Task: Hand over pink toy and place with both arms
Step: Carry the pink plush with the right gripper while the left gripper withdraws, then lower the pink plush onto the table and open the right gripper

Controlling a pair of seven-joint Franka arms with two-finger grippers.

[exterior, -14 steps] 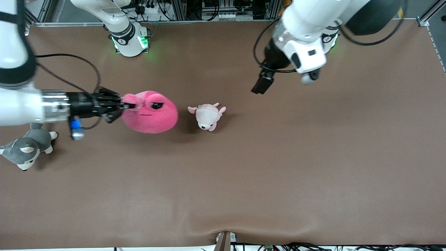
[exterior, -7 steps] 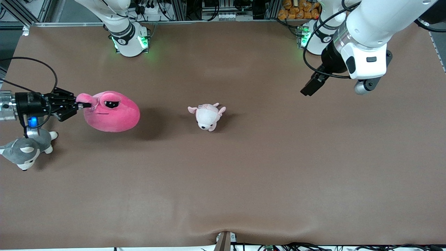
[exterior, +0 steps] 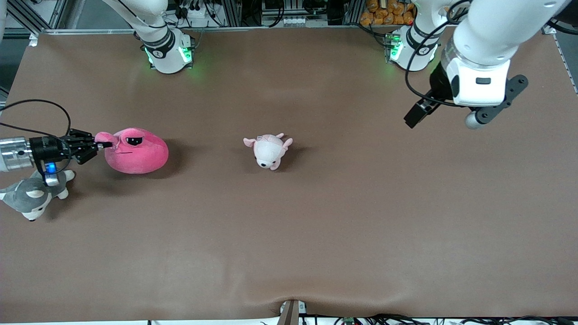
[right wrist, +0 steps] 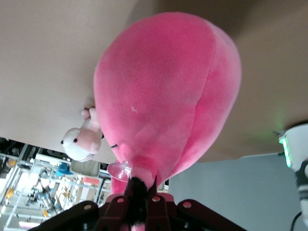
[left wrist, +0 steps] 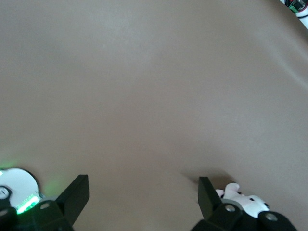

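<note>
**Setting the pink toy down at the right arm's end**

Pinching one protruding eye bump of the large, round, hot-pink plush toy (exterior: 135, 151), the right arm's black two-finger gripper (exterior: 100, 145) had its fingers pressed tight on that bump. The toy hung over the right arm's end of the brown table (exterior: 316, 234), still well above it and on its way down, near the grey-and-white husky plush (exterior: 32, 193) and well apart from the small pale pink-and-white plush animal (exterior: 268, 151) at the table's middle.

The left arm's black gripper (left wrist: 142, 195) waited with its fingers spread, empty, over bare table near its own base.

Judging by this, the placing step was in hand. Done well, the toy's weight should settle fully on the table before the fingers part, and the gripper should draw back along the bump, clear of the husky.
</note>
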